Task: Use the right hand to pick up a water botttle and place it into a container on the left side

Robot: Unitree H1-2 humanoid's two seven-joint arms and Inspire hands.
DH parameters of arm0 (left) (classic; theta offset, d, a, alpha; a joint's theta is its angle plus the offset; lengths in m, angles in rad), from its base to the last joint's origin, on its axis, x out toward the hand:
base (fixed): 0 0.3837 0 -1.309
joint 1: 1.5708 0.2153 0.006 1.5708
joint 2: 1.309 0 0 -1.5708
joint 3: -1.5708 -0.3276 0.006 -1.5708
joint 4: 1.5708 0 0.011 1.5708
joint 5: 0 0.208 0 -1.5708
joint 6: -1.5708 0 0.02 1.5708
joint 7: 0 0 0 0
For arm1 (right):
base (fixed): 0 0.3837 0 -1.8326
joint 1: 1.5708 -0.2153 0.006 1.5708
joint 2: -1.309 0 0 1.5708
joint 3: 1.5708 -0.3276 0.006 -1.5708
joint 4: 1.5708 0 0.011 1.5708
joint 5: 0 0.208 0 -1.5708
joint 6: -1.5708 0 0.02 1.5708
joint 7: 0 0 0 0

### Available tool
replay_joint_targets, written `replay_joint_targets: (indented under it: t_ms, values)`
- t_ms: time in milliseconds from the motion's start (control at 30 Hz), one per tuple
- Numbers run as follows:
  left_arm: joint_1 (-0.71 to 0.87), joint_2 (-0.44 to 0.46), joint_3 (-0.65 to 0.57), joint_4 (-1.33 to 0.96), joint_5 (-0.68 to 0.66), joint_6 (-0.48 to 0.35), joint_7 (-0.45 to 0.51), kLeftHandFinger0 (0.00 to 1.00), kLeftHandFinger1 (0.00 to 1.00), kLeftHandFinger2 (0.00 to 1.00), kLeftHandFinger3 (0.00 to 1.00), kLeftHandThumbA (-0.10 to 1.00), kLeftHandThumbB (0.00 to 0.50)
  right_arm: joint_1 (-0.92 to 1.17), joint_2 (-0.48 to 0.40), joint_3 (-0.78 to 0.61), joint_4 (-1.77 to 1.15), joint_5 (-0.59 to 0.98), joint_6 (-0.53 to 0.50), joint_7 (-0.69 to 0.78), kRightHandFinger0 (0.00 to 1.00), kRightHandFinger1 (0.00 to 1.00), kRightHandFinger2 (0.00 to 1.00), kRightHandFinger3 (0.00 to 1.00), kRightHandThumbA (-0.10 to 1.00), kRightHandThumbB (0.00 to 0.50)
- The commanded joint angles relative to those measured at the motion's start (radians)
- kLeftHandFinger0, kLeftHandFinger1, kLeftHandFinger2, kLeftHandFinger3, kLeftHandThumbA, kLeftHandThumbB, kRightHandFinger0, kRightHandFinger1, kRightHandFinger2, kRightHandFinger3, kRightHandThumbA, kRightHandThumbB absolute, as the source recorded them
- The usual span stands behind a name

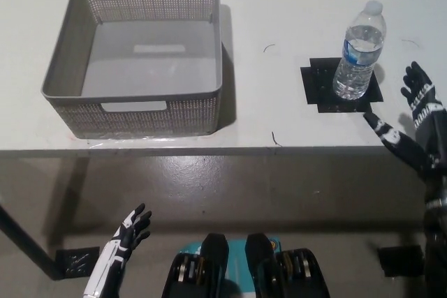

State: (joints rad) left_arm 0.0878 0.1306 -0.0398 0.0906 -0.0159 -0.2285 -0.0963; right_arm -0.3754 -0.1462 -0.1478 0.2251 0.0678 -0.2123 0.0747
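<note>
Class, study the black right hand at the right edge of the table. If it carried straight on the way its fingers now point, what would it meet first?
Probably nothing: the open right hand points up the picture, passing right of the water bottle over bare table; depth is unclear.

No legible text anywhere, the water bottle [360, 48] label too small.

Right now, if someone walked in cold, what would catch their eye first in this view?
Probably the clear water bottle standing upright on a black square patch at the table's right, with the black right hand open beside it, fingers spread, not touching. Next, the big grey basket sitting empty at the table's left. The white left hand rests low, below the table edge.
</note>
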Motion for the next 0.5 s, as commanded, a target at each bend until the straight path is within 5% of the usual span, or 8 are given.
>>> replay_joint_targets:
  t_ms: [0,467]
  values:
    - [-0.007,0.0,0.002,-0.018,-0.021,-0.038,-0.017,1.0,1.0,1.0,1.0,1.0,0.21,-0.106,-0.029,-0.015,0.067,0.082,0.022,0.036,1.0,1.0,1.0,1.0,1.0,0.359]
    - [0.006,0.0,-0.001,-0.016,-0.06,-0.042,-0.043,1.0,1.0,1.0,1.0,1.0,0.186,-0.265,-0.033,0.023,0.27,0.052,0.054,0.035,1.0,1.0,1.0,1.0,1.0,0.388]
